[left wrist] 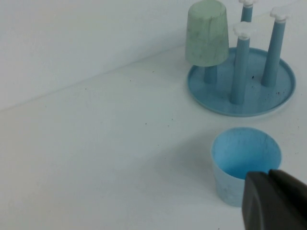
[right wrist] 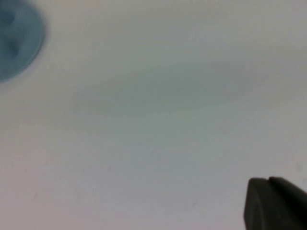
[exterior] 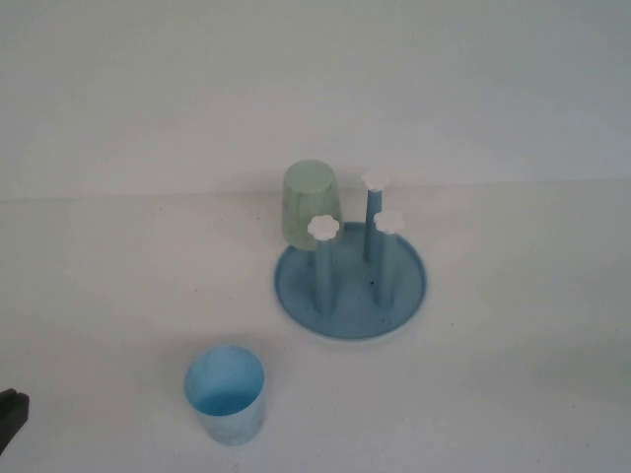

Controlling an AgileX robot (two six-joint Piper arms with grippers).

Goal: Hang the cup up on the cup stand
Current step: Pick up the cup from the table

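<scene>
The light blue cup stands upright, mouth up, on the white table in front of and to the left of the cup stand. The stand has a round blue base and three bare blue pegs with white flower caps. My left gripper sits at the table's near left edge, apart from the cup. In the left wrist view the cup is just beyond my left gripper, whose fingers are shut together and empty. My right gripper is out of the high view; its fingers are shut over bare table.
A pale green cup hangs upside down on the stand's rear left peg; it also shows in the left wrist view. The stand's base shows blurred in the right wrist view. A white wall rises behind the table.
</scene>
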